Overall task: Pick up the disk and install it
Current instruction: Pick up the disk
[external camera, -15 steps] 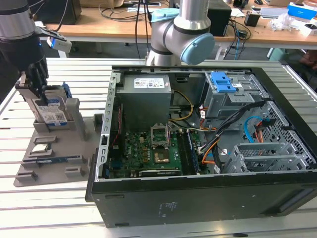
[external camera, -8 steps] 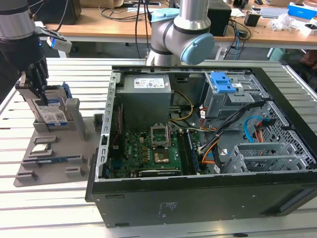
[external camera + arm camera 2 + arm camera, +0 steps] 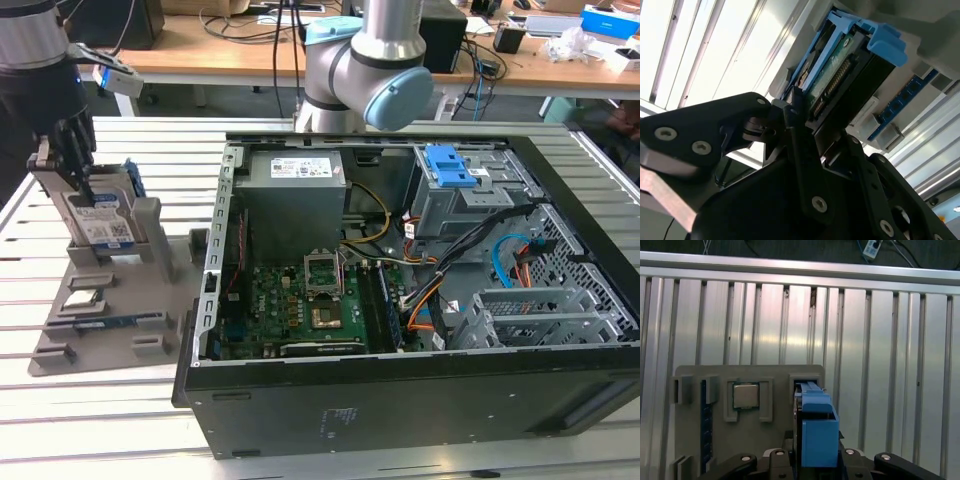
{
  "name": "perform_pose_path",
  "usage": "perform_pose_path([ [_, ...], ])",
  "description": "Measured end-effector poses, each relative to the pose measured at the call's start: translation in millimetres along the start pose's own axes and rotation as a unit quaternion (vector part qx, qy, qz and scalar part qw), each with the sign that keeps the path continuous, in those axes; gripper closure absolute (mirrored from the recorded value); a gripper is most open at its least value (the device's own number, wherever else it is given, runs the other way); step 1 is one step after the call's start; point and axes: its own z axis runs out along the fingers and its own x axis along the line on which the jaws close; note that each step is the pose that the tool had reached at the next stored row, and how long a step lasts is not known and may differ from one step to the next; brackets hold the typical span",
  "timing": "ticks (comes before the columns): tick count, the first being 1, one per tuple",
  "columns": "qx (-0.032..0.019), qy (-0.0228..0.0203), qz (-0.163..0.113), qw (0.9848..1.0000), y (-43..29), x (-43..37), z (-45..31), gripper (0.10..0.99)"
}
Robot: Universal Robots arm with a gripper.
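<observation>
At the exterior view's left, the claw point(image 3: 80, 175) hangs right over the disk point(image 3: 100, 218), which stands on edge in a slot of the grey holder point(image 3: 150, 240) on the ribbed metal surface point(image 3: 100, 420). The disk's long axis runs up and down, leaning slightly, so it lies straight below the claw, top edge reaching up into it. In the second wrist view the claw point(image 3: 827, 132) straddles that edge of the disk point(image 3: 837, 67), but I cannot tell whether it has clamped on. Just beside the disk, the same holder carries a small square chip point(image 3: 85, 298). Further right sits the open computer case point(image 3: 400, 400), well apart from the disk, with a blue latch point(image 3: 450, 165) near its far side
</observation>
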Motion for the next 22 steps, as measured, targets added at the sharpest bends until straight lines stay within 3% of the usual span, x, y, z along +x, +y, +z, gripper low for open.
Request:
perform_pose_path([
  [5,-0.0001,0.0000,0.000,1.0000,0.4,-2.7,-15.3,0.718],
  [22,-0.0005,0.0000,0.000,1.0000,1.4,-7.5,-52.7,0.718],
])
